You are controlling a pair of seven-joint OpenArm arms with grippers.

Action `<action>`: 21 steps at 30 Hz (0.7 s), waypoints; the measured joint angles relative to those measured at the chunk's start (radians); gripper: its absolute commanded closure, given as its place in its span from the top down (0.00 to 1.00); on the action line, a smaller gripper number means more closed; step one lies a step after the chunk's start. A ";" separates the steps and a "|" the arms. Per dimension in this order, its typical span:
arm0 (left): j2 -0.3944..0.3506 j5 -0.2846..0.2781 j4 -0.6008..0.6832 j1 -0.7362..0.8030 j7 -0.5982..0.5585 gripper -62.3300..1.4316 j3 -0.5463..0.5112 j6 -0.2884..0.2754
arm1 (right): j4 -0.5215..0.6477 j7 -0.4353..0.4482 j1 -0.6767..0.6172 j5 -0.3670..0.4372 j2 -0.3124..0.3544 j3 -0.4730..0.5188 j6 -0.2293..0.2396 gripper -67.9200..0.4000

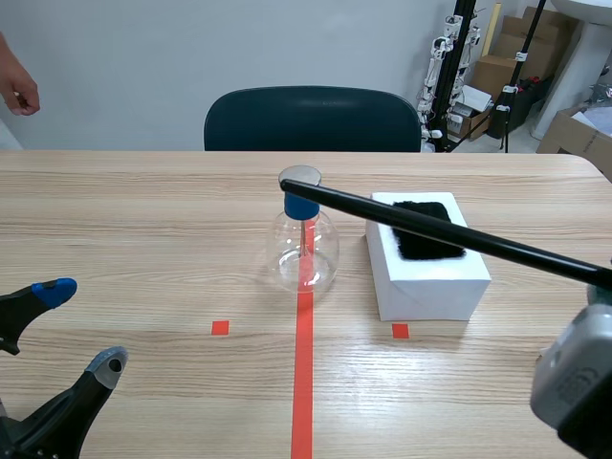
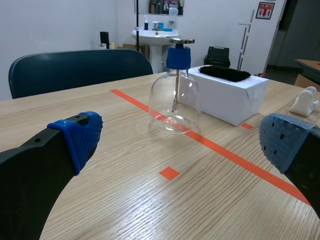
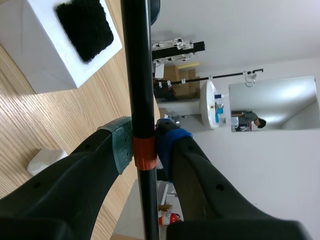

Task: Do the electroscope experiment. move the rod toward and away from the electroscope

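Note:
The electroscope (image 1: pixel 305 239) is a clear glass flask with a blue stopper and a metal disc on top, standing on the orange-red line at mid table; it also shows ahead of my left gripper (image 2: pixel 175 145) as electroscope (image 2: pixel 174 95). A long black rod (image 1: pixel 449 232) slants from the right, its tip at the flask's disc. My right gripper (image 3: pixel 145 145) is shut on the rod (image 3: pixel 137 75) at its red band. My left gripper (image 1: pixel 59 330) stands open at the table's near left, holding nothing.
A white box (image 1: pixel 426 263) with a black fur cloth (image 1: pixel 427 228) on top sits right of the flask. A dark chair (image 1: pixel 312 120) stands behind the table. A person's hand (image 1: pixel 17 94) shows at the far left. A small white object (image 2: pixel 305 101) lies to the right of the box.

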 measured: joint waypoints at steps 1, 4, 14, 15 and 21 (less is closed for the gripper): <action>0.000 0.000 0.000 0.000 0.000 1.00 0.000 0.000 | 0.000 0.000 0.000 0.006 0.000 0.000 0.000 0.16; 0.000 0.000 0.000 0.000 0.000 1.00 0.000 0.000 | 0.000 0.000 0.000 0.025 0.000 0.000 0.000 0.16; 0.000 0.000 0.000 0.000 0.000 1.00 0.000 0.000 | 0.000 0.000 0.000 0.025 0.000 0.000 0.000 0.16; 0.000 0.000 0.000 0.000 0.000 1.00 0.000 0.000 | 0.000 0.000 0.000 0.025 0.000 0.000 0.000 0.16; 0.000 0.000 0.000 0.000 0.000 1.00 0.000 0.000 | 0.000 0.000 0.000 0.025 0.000 0.000 0.000 0.16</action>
